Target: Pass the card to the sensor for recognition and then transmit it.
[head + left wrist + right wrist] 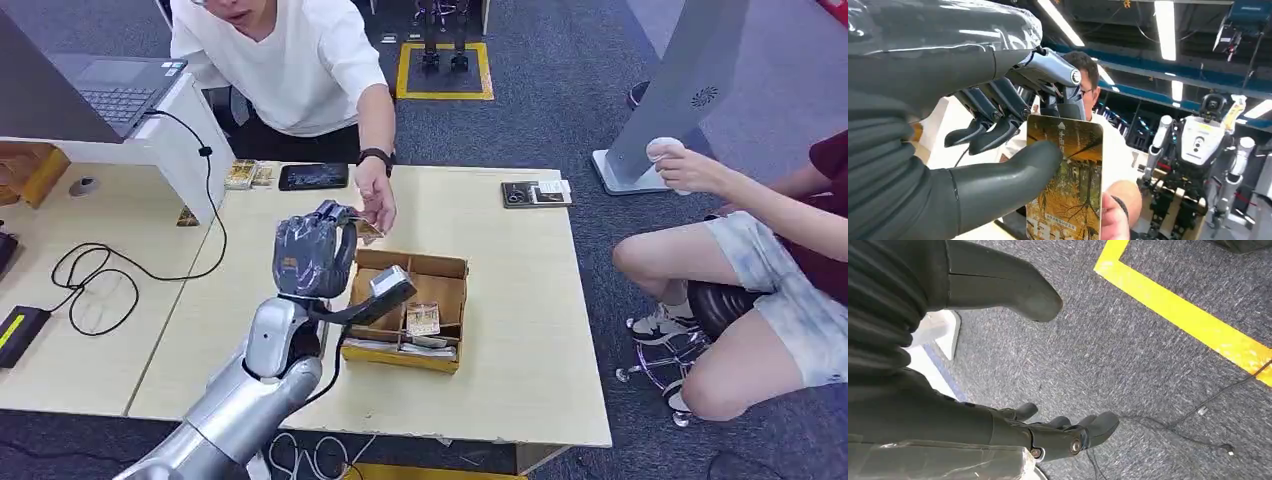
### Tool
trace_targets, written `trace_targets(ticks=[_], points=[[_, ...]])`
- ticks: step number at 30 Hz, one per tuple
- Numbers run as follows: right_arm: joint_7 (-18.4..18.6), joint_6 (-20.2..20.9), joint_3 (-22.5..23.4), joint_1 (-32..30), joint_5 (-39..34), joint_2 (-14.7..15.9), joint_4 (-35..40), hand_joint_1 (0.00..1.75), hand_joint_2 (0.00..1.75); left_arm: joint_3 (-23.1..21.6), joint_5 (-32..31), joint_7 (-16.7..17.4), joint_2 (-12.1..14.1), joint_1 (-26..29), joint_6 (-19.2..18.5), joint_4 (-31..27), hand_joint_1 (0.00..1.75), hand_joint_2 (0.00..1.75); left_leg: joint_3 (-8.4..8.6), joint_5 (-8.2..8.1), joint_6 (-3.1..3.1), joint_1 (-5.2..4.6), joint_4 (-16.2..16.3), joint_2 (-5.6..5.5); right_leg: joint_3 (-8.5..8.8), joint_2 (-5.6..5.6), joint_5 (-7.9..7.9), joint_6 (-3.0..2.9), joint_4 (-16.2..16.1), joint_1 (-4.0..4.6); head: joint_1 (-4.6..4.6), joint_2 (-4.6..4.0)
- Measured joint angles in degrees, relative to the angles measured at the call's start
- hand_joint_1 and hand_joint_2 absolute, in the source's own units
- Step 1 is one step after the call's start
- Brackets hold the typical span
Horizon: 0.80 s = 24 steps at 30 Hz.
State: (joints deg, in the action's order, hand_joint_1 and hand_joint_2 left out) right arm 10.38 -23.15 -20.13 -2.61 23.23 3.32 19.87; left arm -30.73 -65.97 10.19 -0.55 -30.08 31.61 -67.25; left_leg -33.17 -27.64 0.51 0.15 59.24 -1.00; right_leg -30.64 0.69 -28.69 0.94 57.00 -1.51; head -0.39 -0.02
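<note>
My left hand [312, 255] is raised over the table [520, 330], just left of an open cardboard box [455, 272]. It pinches a yellow-orange picture card [1068, 190] between thumb and fingers. In the head view the card [368, 229] pokes out past my fingers. A person in a white shirt reaches across, and their hand [378, 205] touches the card; their fingers [1114, 220] hold its lower edge. A black flat device [537, 193] lies at the table's far right edge. My right hand [1013, 432] hangs over grey carpet, fingers apart and holding nothing.
More cards [422, 318] lie in the box's compartments. A dark phone [313, 177] lies at the far edge. A laptop [120, 90] on a white stand and black cables [100, 280] fill the left. A second person [760, 270] sits at the right by a grey kiosk [680, 90].
</note>
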Motion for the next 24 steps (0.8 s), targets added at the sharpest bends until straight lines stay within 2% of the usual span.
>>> trace_targets(ticks=[9, 17, 18, 19, 21, 24], points=[[0.0, 0.7, -0.6, 0.6, 0.0, -0.1, -0.7, 0.00, 1.75, 0.0, -0.3, 1.6, -0.1, -1.8, -1.5, 4.0, 1.75, 1.75, 0.00, 0.00, 0.00, 0.00, 0.0, 0.00, -0.01, 0.02, 0.00, 0.00, 0.0, 0.00, 0.00, 0.00], [0.2, 0.0, -1.3, 0.7, 0.1, -0.2, -0.7, 0.00, 1.75, 0.0, 3.7, 1.8, -1.0, -2.2, -3.6, 4.8, 1.75, 1.75, -0.01, 0.00, 0.00, 0.00, 0.0, -0.01, 0.00, 0.02, 0.00, 0.00, 0.0, 0.00, 0.02, 0.00], [0.2, -0.2, -1.3, 0.7, 0.1, -0.2, -0.7, 0.00, 1.75, 0.0, 4.5, 1.8, -1.0, -2.2, -4.1, 4.8, 0.30, 1.75, -0.01, 0.00, 0.00, 0.00, 0.0, -0.01, 0.00, 0.02, 0.00, 0.00, 0.0, 0.00, 0.00, 0.00], [0.2, -0.3, -1.3, 0.7, 0.1, -0.2, -0.7, 0.00, 1.75, 0.0, 5.2, 1.8, -1.2, -2.2, -4.4, 4.8, 0.30, 1.75, -0.01, 0.00, 0.00, 0.00, 0.0, -0.01, 0.00, 0.02, 0.00, 0.00, 0.0, 0.00, 0.02, 0.00], [0.2, -0.6, -1.4, 0.7, 0.1, -0.2, -0.5, 0.00, 1.75, 0.0, 6.3, 1.8, -1.4, -2.2, -4.9, 4.7, 0.00, 1.75, -0.01, 0.00, 0.00, 0.00, 0.0, -0.01, -0.01, 0.02, 0.00, 0.00, 0.0, 0.00, 0.00, 0.00], [0.2, -1.2, -1.4, 0.7, 0.1, -0.2, 0.0, 0.00, 1.75, 0.0, 7.9, 1.5, -1.9, -2.2, -4.8, 4.5, 0.00, 1.75, -0.01, 0.00, 0.00, 0.00, 0.0, -0.01, -0.01, 0.02, 0.00, 0.00, 0.0, 0.00, 0.02, 0.00]])
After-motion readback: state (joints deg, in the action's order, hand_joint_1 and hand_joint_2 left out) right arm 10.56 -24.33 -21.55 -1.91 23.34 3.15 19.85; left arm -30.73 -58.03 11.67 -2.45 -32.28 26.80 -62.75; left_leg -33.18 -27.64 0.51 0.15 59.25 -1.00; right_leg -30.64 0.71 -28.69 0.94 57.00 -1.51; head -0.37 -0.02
